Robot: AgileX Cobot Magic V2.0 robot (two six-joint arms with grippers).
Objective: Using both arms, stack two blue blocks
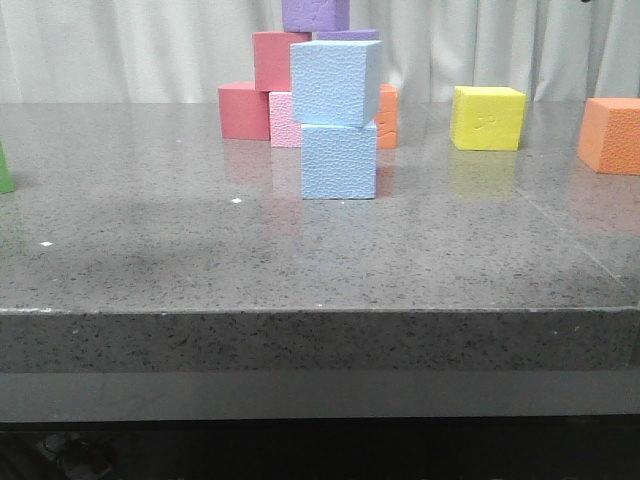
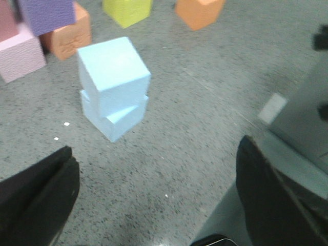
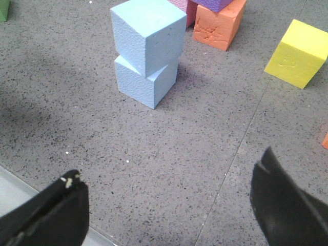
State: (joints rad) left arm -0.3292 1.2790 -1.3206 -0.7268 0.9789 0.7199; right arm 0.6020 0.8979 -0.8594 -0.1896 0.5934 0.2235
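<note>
The stacking itself looked done: 1 blue block, the upper blue block point(image 1: 336, 82), sat on the lower blue block point(image 1: 339, 161), twisted a little out of line with it and overhanging slightly, so the pair stood near the middle of the table point(image 1: 150, 250), in front of the cluster of other cubes. Both arms were clear of the stack. The left gripper point(image 2: 154, 205) showed its 2 dark fingers spread wide apart with nothing between them, and the right gripper point(image 3: 169, 205) was likewise spread and empty, well apart from the blocks. As a judgement, the step in hand was the retreat after release; any next move called only for keeping both arms away from the tower, since a nudge on the skewed top cube could tip it. The surface was a grey speckled stone-like top, glossy enough to mirror the cubes faintly. Behind stood red cubes point(image 1: 262, 85), a pink cube point(image 1: 283, 120), two purple cubes point(image 1: 315, 14), a yellow cube point(image 1: 488, 117) and an orange cube point(image 1: 610, 134), before a pale pleated curtain point(image 1: 130, 45).
</note>
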